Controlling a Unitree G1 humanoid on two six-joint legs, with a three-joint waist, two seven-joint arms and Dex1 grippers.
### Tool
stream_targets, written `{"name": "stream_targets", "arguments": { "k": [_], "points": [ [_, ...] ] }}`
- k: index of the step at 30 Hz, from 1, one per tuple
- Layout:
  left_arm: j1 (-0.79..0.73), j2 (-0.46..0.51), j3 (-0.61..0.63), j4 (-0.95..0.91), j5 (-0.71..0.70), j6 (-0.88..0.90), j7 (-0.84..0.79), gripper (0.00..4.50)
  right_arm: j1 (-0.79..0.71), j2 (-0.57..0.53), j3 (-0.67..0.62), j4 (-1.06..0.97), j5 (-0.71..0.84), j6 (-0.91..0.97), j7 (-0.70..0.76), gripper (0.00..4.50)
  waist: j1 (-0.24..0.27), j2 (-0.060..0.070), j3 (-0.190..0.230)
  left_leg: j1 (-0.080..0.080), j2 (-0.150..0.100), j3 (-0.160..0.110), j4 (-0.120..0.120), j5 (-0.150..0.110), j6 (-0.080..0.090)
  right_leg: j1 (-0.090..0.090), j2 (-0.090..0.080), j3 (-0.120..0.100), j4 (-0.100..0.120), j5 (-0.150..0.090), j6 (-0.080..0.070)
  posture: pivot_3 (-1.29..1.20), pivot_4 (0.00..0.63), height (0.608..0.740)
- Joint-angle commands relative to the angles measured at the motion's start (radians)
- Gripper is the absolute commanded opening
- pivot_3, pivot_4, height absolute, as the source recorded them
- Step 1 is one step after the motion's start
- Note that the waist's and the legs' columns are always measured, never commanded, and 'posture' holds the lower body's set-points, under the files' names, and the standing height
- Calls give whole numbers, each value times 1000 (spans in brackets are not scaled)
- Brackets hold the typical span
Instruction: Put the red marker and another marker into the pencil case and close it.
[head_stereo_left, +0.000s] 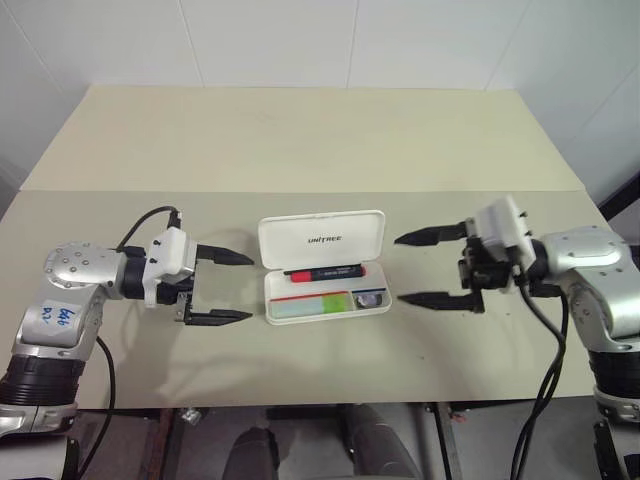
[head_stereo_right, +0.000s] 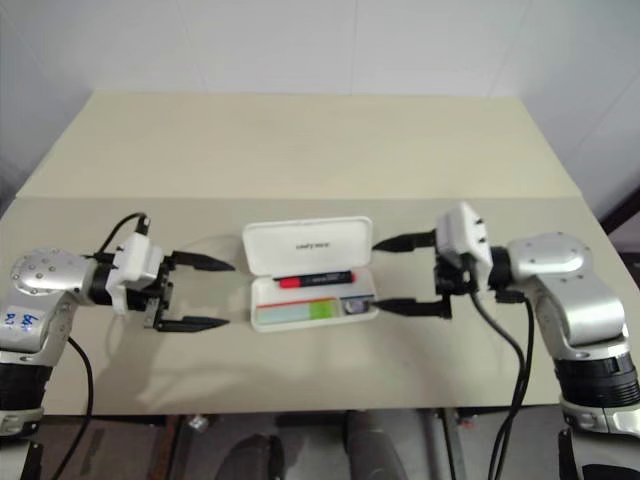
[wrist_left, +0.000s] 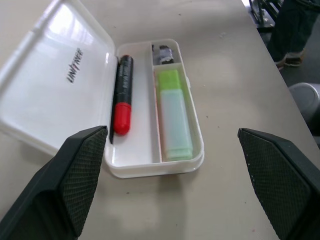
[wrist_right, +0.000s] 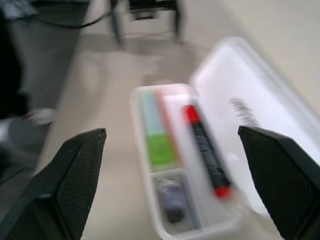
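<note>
The case (head_stereo_left: 322, 268) lies open mid-tabletop (head_stereo_left: 300, 140), lid tipped back toward 12 o'clock. The red marker (head_stereo_left: 324, 272) rests in the tray's back lane along the hinge. The green marker (head_stereo_left: 312, 305) lies in the front lane, with a small dark object (head_stereo_left: 369, 298) in the pocket at its 3 o'clock end. My left fingers (head_stereo_left: 232, 288) wait at the case's 9 o'clock, spread wide and empty. My right fingers (head_stereo_left: 425, 268) hover at its 3 o'clock, also spread wide, holding nothing.
</note>
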Motion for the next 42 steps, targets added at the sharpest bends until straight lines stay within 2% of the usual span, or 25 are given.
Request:
{"name": "stream_targets", "arguments": {
  "k": [1, 11, 12, 17, 21, 29, 34, 42],
  "points": [
    [-38, 3, 42, 16, -39, 3, -3, 3607, 15, -3, -73, 0, 40, -16, -37, 4500, -1, 0, 0, 0, 0, 0, 0, 0, 0, 0, 0, 0, 0, 0, 0, 0, 150, 740],
    [-89, -34, 52, 49, -76, 13, -6, 146, -3, 2, -69, -26, 116, 42, -92, 4500, 0, 0, 0, 0, 0, 0, 0, 0, 0, 0, 0, 0, 0, 0, 0, 0, 150, 740],
    [-93, -36, 54, 51, -77, 12, -4, 38, -3, 6, -65, -25, 110, 29, -94, 4500, 1, 0, 0, 0, 0, 0, 0, 0, 0, 0, 0, 0, 0, 0, 0, 0, 150, 740],
    [-118, -40, 69, 81, -61, -2, 26, 38, 15, -5, -33, -44, 106, 22, -66, 4500, 3, 0, 0, 0, 0, 0, 0, 0, 0, 0, 0, 0, 0, 0, 0, 0, 150, 740],
    [-200, -75, 100, 142, -44, 3, 154, 38, 19, -1, -24, -40, 94, 16, -63, 4500, 12, 0, 0, 0, 0, 0, 0, 0, 0, 0, 0, 0, 0, 0, 1, 0, 150, 740],
    [-266, -124, 39, 257, 87, -28, 308, 38, 10, 12, -19, -25, 86, 5, -81, 4500, 13, 0, 0, -1, -1, 1, 1, 0, 0, 0, -1, 1, -1, 1, 2, 0, 150, 740],
    [-264, -161, -63, 311, 194, -70, 313, 38, 13, 14, -17, -35, 86, 8, -95, 4500, 14, 0, 0, -1, -1, 1, 1, 0, 0, 0, -1, 1, -1, 1, 2, 0, 150, 740],
    [-261, -214, -95, 322, 193, -115, 263, 38, 23, 26, -23, -64, 93, 5, -134, 4500, 12, 0, 0, -1, -1, 1, 0, 0, 0, 0, 0, 2, 0, 1, 2, 0, 150, 740]
  ]
}}
